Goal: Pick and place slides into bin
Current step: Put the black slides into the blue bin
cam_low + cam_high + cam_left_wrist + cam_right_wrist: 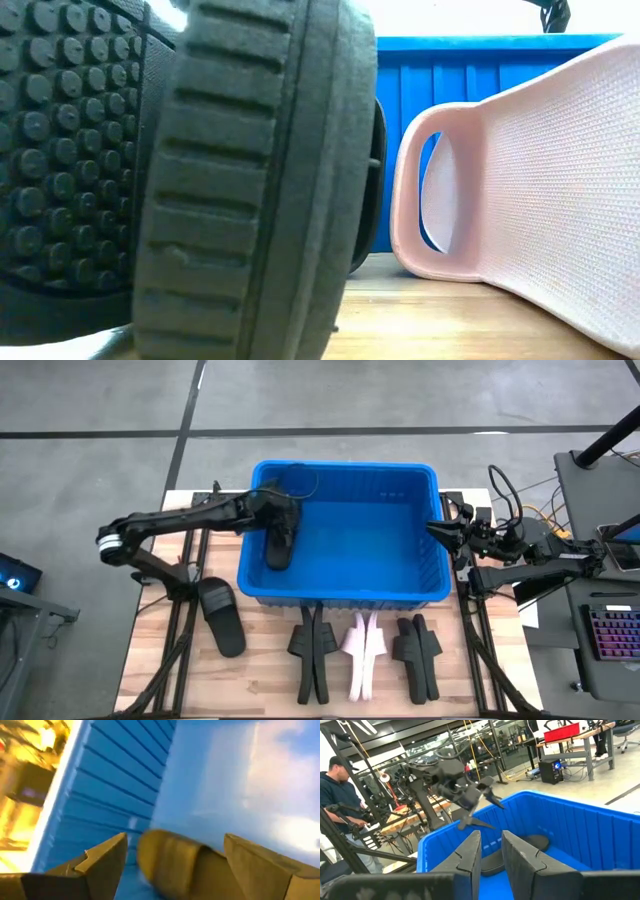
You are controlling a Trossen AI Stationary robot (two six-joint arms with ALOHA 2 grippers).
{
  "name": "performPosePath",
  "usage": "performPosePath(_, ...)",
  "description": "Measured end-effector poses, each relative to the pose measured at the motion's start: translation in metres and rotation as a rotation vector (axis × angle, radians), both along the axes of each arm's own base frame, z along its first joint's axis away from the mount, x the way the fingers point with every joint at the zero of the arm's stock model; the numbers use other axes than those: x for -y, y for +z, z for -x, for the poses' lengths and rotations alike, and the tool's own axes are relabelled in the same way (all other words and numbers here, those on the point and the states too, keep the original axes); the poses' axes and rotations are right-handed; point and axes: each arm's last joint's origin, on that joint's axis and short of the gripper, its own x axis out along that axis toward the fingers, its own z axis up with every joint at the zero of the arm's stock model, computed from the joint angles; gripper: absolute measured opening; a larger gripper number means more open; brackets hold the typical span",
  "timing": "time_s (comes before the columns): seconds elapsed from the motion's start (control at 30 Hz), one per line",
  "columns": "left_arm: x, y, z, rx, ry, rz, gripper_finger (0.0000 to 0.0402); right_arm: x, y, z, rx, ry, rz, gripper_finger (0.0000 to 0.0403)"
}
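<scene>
Left gripper (281,530): inside the bin (420,585), near its left wall, fingers wide apart.
Black slide (277,550): lies on the bin floor directly under the left gripper; it seems released, but contact is hard to judge.
Right gripper (437,530): at the bin's right rim, fingers narrow, nothing between them.
Other slides: one black slide (222,616) on the table below the left arm; two black pairs (311,650) (418,652) and a pink pair (362,650) stand in front of the bin.
Person (340,795): behind the table, in the room.
</scene>
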Motion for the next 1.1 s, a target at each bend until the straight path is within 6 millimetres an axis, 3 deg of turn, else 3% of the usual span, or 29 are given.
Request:
performPosePath(0.27, 0.050, 0.039, 0.028, 0.199, 0.159, 0.294, 0.0313, 0.000, 0.000, 0.000, 0.002, 0.000, 0.000, 0.0077)
performPosePath(0.53, 0.102, 0.070, 0.054, 0.265, 0.015, 0.575, 0.0313, 0.000, 0.001, 0.000, 0.016, 0.000, -0.016, 0.0068)
performPosePath(0.8, 0.145, 0.068, 0.083, 0.108, 0.237, 0.809, 0.0313, 0.000, 0.004, 0.000, 0.042, 0.000, -0.004, 0.0077)
performPosePath(1.1, 0.183, 0.054, 0.077, -0.018, 0.382, 0.870, 0.0313, 0.000, 0.009, 0.000, 0.107, 0.001, -0.029, 0.0068)
